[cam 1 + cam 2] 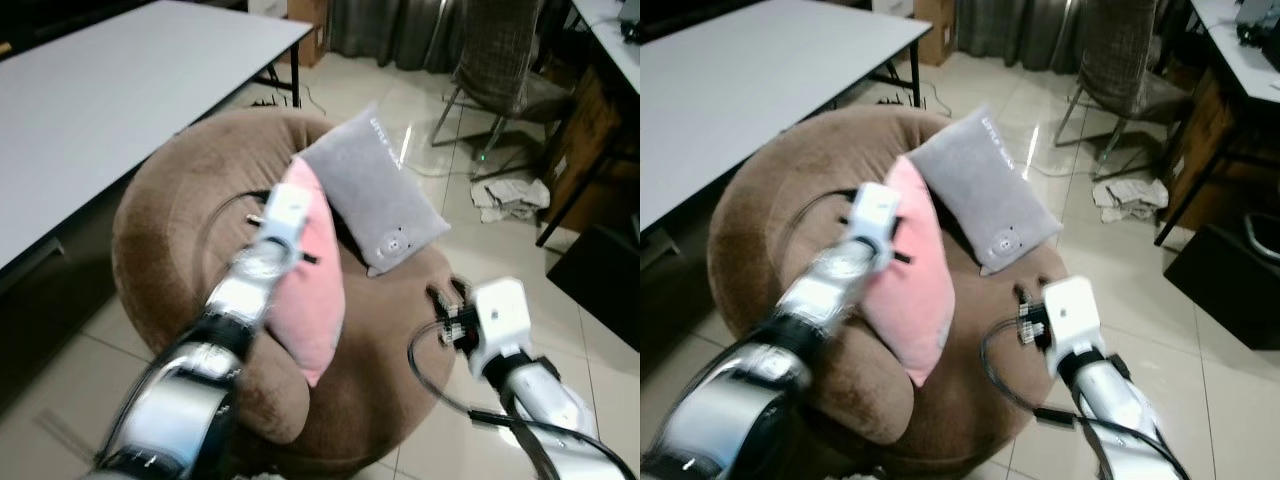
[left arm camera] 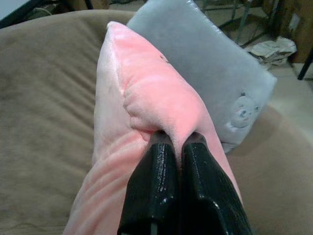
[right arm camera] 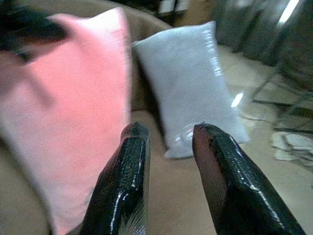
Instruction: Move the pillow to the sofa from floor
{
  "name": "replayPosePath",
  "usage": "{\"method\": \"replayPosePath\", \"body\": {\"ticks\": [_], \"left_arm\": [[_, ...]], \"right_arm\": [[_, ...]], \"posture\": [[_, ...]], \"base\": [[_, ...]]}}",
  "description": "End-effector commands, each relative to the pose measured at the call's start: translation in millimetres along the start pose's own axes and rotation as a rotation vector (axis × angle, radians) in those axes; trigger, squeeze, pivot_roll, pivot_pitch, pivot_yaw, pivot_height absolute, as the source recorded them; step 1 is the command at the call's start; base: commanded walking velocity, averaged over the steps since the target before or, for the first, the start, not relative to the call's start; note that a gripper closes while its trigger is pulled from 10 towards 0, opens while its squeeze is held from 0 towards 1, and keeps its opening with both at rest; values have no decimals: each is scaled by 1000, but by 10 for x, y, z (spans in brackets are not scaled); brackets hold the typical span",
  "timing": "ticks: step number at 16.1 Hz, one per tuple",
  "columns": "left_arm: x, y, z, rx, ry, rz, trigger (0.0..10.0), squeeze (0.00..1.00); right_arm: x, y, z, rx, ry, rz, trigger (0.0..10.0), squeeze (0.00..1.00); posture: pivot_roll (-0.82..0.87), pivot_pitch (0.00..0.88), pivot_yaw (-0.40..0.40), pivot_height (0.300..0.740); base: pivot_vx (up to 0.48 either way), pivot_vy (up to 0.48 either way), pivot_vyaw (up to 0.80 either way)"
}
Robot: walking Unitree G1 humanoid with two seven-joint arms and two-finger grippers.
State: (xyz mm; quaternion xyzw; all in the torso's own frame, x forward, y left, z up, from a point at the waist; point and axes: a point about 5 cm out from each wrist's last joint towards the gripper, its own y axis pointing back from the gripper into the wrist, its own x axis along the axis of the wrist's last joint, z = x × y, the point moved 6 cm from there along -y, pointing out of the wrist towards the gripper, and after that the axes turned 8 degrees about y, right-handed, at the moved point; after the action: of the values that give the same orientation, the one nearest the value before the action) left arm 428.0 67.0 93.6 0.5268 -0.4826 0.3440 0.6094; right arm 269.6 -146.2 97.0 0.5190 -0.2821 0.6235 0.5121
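Standing on edge in the sofa [image 1: 170, 230], a round brown seat, the pink pillow [image 1: 312, 290] leans just beside a grey pillow [image 1: 385, 190] that rests against the sofa's far rim. The left gripper [image 1: 290, 205], blurred, is at the pink pillow's top edge; the right gripper [image 1: 445, 310] hangs over the sofa's near right side, its fingers hard to make out there. A white table [image 1: 120, 90] stands left of the sofa, a chair [image 1: 500, 60] and crumpled cloth [image 1: 510, 195] beyond it on the tiled floor [image 1: 470, 240].

From the left wrist, the left gripper [image 2: 177, 142] is pinched tight on a fold of the pink pillow [image 2: 146, 107], the grey pillow [image 2: 210, 63] behind it.

From the right wrist, the right gripper [image 3: 168, 134] has its fingers apart, holding nothing, above the sofa [image 3: 171, 191]; the pink pillow [image 3: 63, 107] is blurred.
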Motion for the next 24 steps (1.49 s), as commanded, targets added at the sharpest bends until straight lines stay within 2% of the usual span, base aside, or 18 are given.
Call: {"method": "replayPosePath", "body": {"ticks": [1, 3, 4, 5, 6, 8, 11, 14, 15, 16, 17, 18, 19, 20, 21, 23, 24], "left_arm": [[207, -28, -88, 63, 54, 53, 10000, 0], [197, -46, -240, 178, 193, 22, 10000, 0], [161, -41, -319, 223, 189, 6, 10000, 0], [69, -19, -474, 292, 104, -29, 10000, 0], [-87, 28, -686, 348, 31, -94, 10000, 490], [-228, 99, -933, 398, 10, -149, 10000, 1000], [-146, 164, -1191, 447, -19, -94, 10000, 1000], [215, 232, -1396, 485, 27, 106, 10000, 1000], [281, 248, -1414, 474, 35, 146, 10000, 1000], [592, 351, -1387, 406, 59, 344, 10000, 0], [642, 376, -1363, 382, 71, 380, 10000, 0], [682, 447, -1162, 214, 76, 437, 10000, 0], [676, 472, -1097, 163, 70, 445, 10000, 0], [558, 575, -846, -13, 15, 418, 10000, 0], [409, 693, -666, -126, -13, 378, 10000, 0], [245, 791, -509, -213, -26, 328, 10000, 0], [212, 802, -483, -222, -39, 320, 10000, 0]], "right_arm": [[83, 36, -27, 44, 8, 31, 10000, 0], [89, 93, -77, 110, 22, 37, 10000, 0], [93, 106, -93, 127, 18, 39, 10000, 0], [94, 123, -131, 160, 11, 40, 10000, 0], [76, 130, -170, 188, 14, 34, 10000, 0], [60, 135, -206, 210, 17, 30, 10000, 0], [70, 98, -195, 210, 13, 36, 10000, 0], [108, 46, -129, 179, 15, 52, 10000, 0], [120, 31, -95, 156, 31, 58, 10000, 0], [121, -38, 77, 11, 84, 52, 10000, 0], [129, -48, 112, -19, 78, 56, 10000, 0], [186, -76, 154, -95, 66, 77, 10000, 0], [197, -82, 163, -116, 43, 82, 10000, 0], [258, -104, 124, -154, 8, 106, 10000, 0], [263, -126, 57, -172, -25, 111, 10000, 0], [217, -143, -18, -177, -62, 101, 10000, 0], [208, -143, -24, -180, -69, 98, 10000, 0]], "posture": [[3, 5, 3, 740], [-3, 4, 4, 740], [-5, 5, 4, 740], [-3, 6, 2, 740], [-1, 5, 1, 740], [5, 5, -1, 740], [14, 2, -9, 740], [20, 1, -22, 740], [20, 2, -24, 740], [17, 2, -27, 740], [17, 2, -27, 740], [18, 2, -29, 740], [18, 2, -29, 740], [26, 5, -34, 740], [32, 8, -37, 740], [32, 8, -37, 740], [32, 8, -37, 740]], "base": [[0, 0, 0], [0, 0, 0], [0, 0, 0], [0, 0, 0], [0, 0, 0], [0, 0, 0], [0, 0, 0], [0, 0, 0], [0, 0, 0], [0, 0, 0], [0, 0, 0], [0, 0, 0], [0, 0, 0], [0, 0, 800], [0, 0, 800], [0, 0, 800], [0, 0, 800]]}}
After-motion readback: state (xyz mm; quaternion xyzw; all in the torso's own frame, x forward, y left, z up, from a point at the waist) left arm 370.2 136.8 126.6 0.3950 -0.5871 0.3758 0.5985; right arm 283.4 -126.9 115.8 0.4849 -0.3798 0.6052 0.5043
